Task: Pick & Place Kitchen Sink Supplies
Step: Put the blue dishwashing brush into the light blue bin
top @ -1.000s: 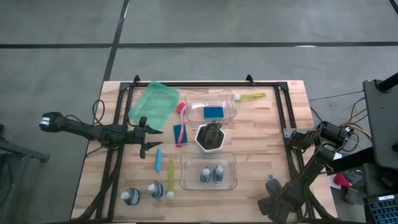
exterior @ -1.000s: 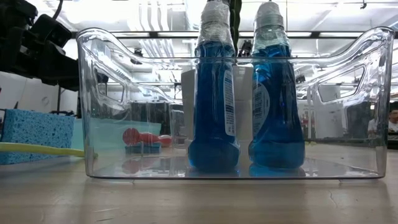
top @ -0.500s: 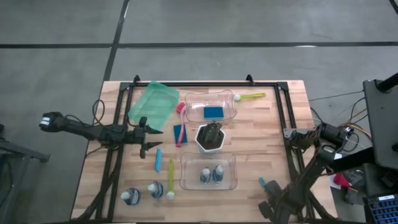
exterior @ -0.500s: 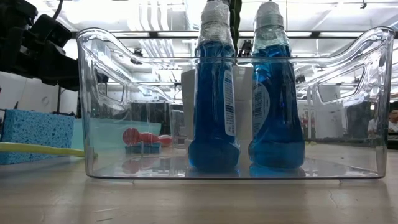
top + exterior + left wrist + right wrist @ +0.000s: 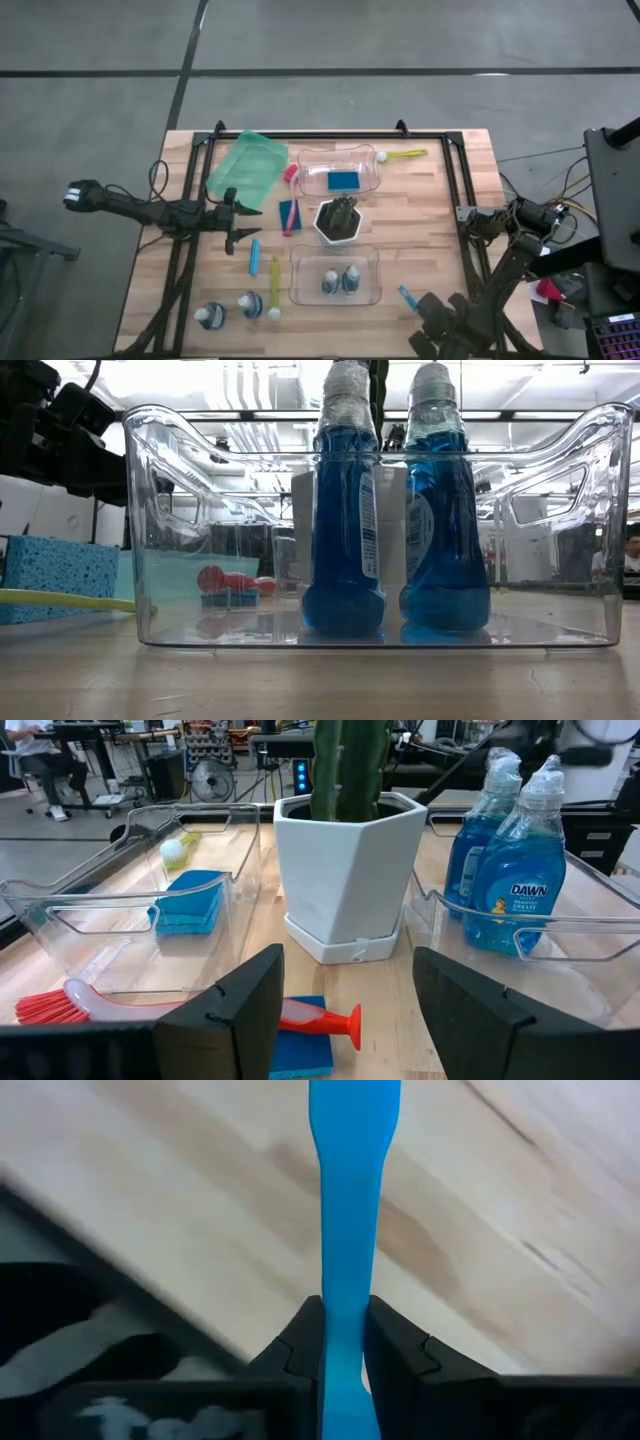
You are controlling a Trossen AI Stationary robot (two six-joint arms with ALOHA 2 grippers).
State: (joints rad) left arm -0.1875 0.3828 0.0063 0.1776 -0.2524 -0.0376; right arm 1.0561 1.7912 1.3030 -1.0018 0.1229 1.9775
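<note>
Right tool clamped on blue brush, above table.

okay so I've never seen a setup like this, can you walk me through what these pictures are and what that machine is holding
It is a robot with two dark arms working at a wooden table. One picture looks straight down from above, one looks level across the tabletop, and two come from cameras on the arms' wrists.

On the table sit a clear bin with two bottles of blue soap, another bin holding a blue sponge, a white plant pot, a green tray, plus loose brushes and bottles.

The right gripper, near the table's front right corner, is shut on a slim blue brush. The left gripper is open and empty, pointing at the pot.
</note>
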